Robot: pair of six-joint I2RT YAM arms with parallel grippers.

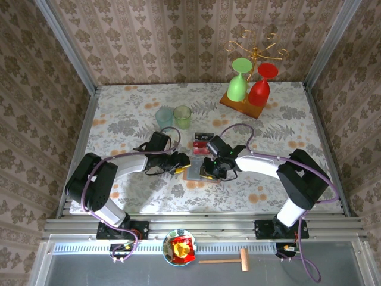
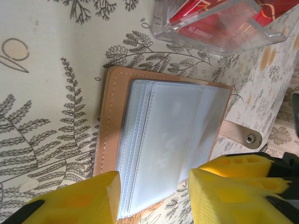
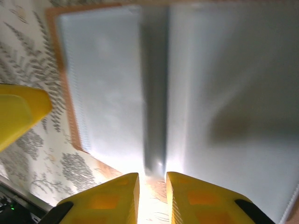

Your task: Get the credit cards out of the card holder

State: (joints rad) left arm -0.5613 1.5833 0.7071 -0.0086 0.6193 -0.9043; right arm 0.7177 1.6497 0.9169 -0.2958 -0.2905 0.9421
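Note:
The card holder (image 1: 194, 173) lies open on the flowered table between my two grippers, tan leather rim around pale grey-blue pockets (image 2: 163, 135). The pockets that show look blank (image 3: 103, 84). Red and dark credit cards (image 1: 202, 143) sit in a clear tray (image 2: 212, 25) just beyond it. My left gripper (image 1: 182, 162) hovers at the holder's left edge, open, its yellow fingers either side of the pocket stack (image 2: 154, 177) and gripping nothing. My right gripper (image 1: 209, 170) is at the holder's right side with a narrow gap over the fold's near end (image 3: 153, 179), and nothing is between its fingers.
Two tumblers (image 1: 172, 117) stand behind the left arm. At the back right, a wooden board (image 1: 241, 108) carries a green goblet (image 1: 238, 86) and a red one (image 1: 262, 89). A bowl with a snack packet (image 1: 181, 247) and a wooden mallet (image 1: 229, 260) lie below the front rail.

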